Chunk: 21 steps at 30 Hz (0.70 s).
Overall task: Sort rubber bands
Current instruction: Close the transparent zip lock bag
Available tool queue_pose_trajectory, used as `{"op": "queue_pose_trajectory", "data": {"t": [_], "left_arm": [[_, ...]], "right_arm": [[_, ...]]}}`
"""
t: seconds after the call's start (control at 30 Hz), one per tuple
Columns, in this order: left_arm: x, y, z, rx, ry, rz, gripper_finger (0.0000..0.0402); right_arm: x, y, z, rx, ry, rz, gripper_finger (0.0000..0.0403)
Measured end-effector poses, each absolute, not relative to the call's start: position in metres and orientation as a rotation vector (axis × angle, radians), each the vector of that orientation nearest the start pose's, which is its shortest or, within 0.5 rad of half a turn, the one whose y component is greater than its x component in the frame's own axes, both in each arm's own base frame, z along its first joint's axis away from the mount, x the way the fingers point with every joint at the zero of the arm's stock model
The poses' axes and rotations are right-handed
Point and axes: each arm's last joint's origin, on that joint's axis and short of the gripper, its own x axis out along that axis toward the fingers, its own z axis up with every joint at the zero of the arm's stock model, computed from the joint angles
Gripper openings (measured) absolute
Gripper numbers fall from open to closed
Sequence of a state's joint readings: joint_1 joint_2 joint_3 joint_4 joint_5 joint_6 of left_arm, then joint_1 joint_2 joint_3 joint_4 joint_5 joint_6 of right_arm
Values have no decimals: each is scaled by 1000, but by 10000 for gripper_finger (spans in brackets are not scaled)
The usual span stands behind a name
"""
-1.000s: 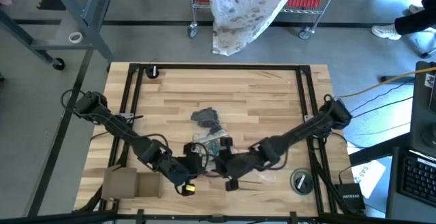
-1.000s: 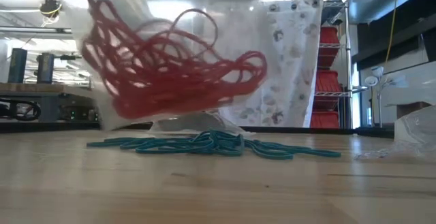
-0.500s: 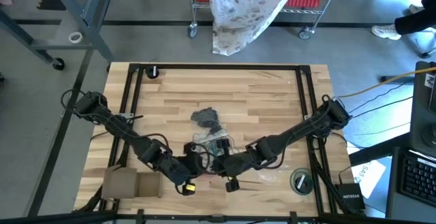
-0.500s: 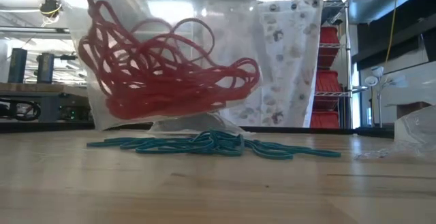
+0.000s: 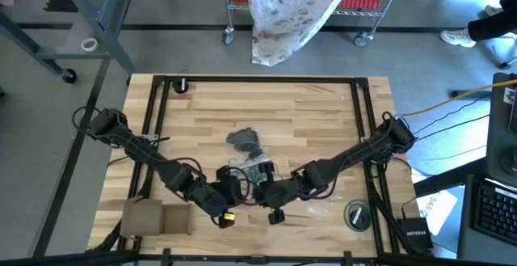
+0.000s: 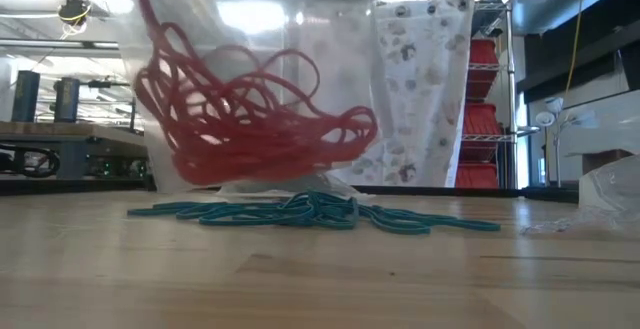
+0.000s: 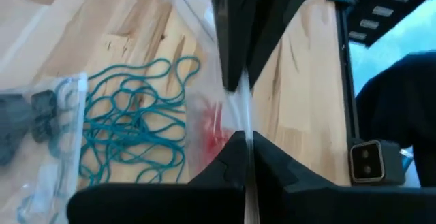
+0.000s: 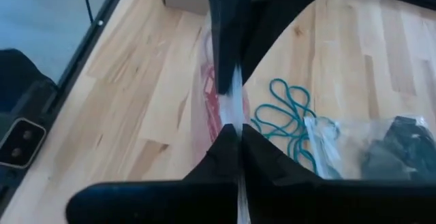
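Low view: wooden table (image 6: 320, 279), shelving (image 6: 485, 109) behind.

Right gripper (image 8: 235, 125) pinched on clear plastic bag (image 8: 228, 88) edge; red rubber bands (image 8: 212, 91) inside (blurry), teal rubber bands (image 8: 289, 112) loose on wooden table (image 8: 136, 88).

Red bands (image 6: 250, 109) are showing through a clear bag (image 6: 330, 59); teal bands (image 6: 310, 212) are lying on the pale, striped wood table (image 6: 320, 279). A dark grey bundle (image 5: 242, 139) is sitting in the table's middle. Behind, a white speckled sheet (image 6: 420, 89) is hanging beside red bins (image 6: 480, 109).
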<state>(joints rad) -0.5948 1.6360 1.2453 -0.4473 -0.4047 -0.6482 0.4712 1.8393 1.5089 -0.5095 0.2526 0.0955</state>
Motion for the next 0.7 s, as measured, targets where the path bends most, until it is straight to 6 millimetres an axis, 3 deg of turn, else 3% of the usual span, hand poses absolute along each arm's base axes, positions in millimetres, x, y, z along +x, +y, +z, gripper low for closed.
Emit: {"op": "queue_pose_trajectory", "data": {"t": [0.7], "left_arm": [[276,-193,249,-241,916,92,0]], "right_arm": [[354,175,260,-231,893,155,0]]}}
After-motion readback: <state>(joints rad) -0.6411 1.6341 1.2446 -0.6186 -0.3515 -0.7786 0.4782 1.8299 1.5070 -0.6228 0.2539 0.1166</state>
